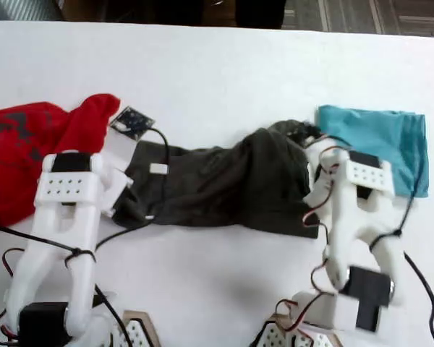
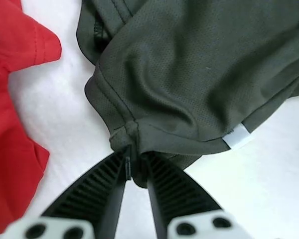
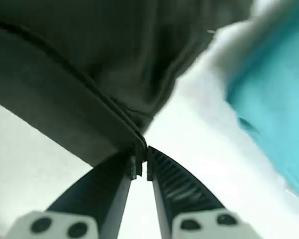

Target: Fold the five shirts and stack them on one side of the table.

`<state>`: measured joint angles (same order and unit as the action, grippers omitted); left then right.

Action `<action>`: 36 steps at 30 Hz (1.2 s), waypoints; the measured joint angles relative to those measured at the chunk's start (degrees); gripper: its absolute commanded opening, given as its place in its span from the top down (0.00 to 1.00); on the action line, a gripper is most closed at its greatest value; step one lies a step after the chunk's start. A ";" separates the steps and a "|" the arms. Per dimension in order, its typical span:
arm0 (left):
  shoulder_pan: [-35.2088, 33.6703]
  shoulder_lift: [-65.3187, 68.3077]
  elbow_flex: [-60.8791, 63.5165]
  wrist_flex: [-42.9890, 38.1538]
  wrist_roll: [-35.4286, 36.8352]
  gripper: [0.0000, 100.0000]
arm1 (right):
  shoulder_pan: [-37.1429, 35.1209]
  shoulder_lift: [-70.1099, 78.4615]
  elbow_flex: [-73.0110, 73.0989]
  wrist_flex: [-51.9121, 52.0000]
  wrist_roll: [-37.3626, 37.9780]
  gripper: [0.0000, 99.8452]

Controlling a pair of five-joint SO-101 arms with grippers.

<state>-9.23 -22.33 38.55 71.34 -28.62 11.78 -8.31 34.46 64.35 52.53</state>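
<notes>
Three shirts are counted on the desk (image 1: 217, 65), against the five the task names.

Item in hand: the dark grey shirt (image 1: 224, 184) lies stretched across the middle of the desk between the two arms, rumpled and not yet squared. A white tag (image 2: 237, 137) is visible on its hem.

Left pincer (image 2: 133, 162): closed tight on a bunched bit of the dark grey shirt's seamed edge, at the end nearest the red shirt (image 1: 22, 152). The fabric is pinched between the black fingers with no gap.

Right pincer (image 3: 141, 159): likewise clamped on the hem of the same shirt, at its opposite end, just beside the teal shirt (image 1: 380, 141).

Red shirt: heaped at the left side of the desk, crumpled, one sleeve thrown toward the dark shirt. It touches neither pincer. Judged unfolded.

Teal shirt: at the right side of the desk, lying as a compact, roughly rectangular block. Judged already folded and set down — probably the start of the stack, though its layers cannot be checked from here.

Assessment: the task is at an early stage. One shirt seems finished and one is held at both ends, likely to be spread or doubled over. The red one remains, and the stack has at most a single item.
</notes>
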 measured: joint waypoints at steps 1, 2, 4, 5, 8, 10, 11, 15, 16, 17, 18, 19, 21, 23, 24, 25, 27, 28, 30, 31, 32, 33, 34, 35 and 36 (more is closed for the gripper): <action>0.00 0.00 0.00 0.00 0.00 0.97 | 0.62 -1.93 0.00 0.18 -0.18 0.98; 0.00 0.00 0.00 0.00 0.00 0.97 | 0.88 -3.96 0.00 0.62 -0.35 0.98; -0.09 0.00 0.00 0.00 0.00 0.97 | 0.97 -8.00 0.44 0.97 -0.35 0.98; -0.09 0.00 0.00 0.00 0.00 0.97 | 0.97 -10.02 1.32 0.97 -0.35 0.98; 0.00 0.00 -0.35 0.00 0.18 0.97 | 0.97 -15.12 4.13 0.79 -0.88 0.98; 0.09 0.00 -2.02 0.00 2.64 0.97 | 0.97 -18.37 6.15 -1.23 -3.08 0.98; 0.26 0.00 -3.25 0.00 4.31 0.97 | 0.97 -19.78 7.30 -2.99 -4.92 0.98; 1.49 0.00 -9.85 1.49 7.47 0.97 | 0.53 -23.65 9.76 -12.31 -13.45 0.98; 2.02 0.00 -11.43 2.29 7.74 0.97 | 0.09 -24.62 9.85 -14.15 -14.86 0.98; 2.55 0.00 -12.92 3.25 7.82 0.97 | -0.35 -25.23 9.85 -15.65 -16.09 0.98; 2.64 0.00 -14.33 4.13 7.82 0.97 | -0.62 -25.85 9.67 -16.53 -17.23 0.98; 2.64 0.00 -16.00 4.92 7.82 0.97 | -0.62 -26.20 8.88 -17.23 -18.46 0.98; 2.37 0.00 -19.34 7.03 7.82 0.97 | -0.44 -26.81 5.89 -17.58 -21.01 0.98; 2.64 0.00 -22.15 8.79 7.82 0.97 | -0.44 -27.16 1.58 -17.58 -22.86 0.98; 2.64 0.00 -22.86 9.49 7.82 0.97 | -0.44 -27.16 -0.88 -17.49 -23.38 0.98; 2.64 0.00 -23.21 10.02 7.82 0.97 | -0.44 -27.16 -3.34 -17.05 -23.65 0.98; 2.55 0.00 -23.30 10.37 7.82 0.97 | -0.44 -27.16 -7.65 -15.12 -24.00 0.98; 2.64 0.00 -23.30 10.46 7.82 0.97 | -0.44 -27.16 -9.23 -14.07 -24.00 0.98; 2.64 0.00 -23.30 10.99 7.82 0.97 | -0.44 -27.25 -10.37 -11.96 -24.00 0.98; 2.64 0.00 -23.21 10.99 7.82 0.97 | -0.44 -27.25 -10.20 -10.90 -24.00 0.98; 2.64 0.00 -22.68 10.99 7.82 0.97 | -0.44 -27.25 -9.14 -9.76 -24.00 0.98; 2.64 0.00 -21.80 10.99 7.82 0.97 | -0.44 -27.16 -7.65 -8.97 -24.00 0.97; 2.55 0.00 -20.75 10.99 7.82 0.97 | -0.35 -26.81 -5.80 -8.44 -24.00 0.96; 2.55 0.00 -19.52 10.81 7.82 0.97 | -0.26 -26.02 -3.60 -8.18 -24.00 0.94; 2.55 0.00 -18.37 10.29 7.82 0.97 | -0.18 -24.97 -1.23 -8.00 -24.00 0.92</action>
<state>-6.68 -22.33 20.18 81.63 -20.79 11.60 -33.27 33.23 56.35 28.53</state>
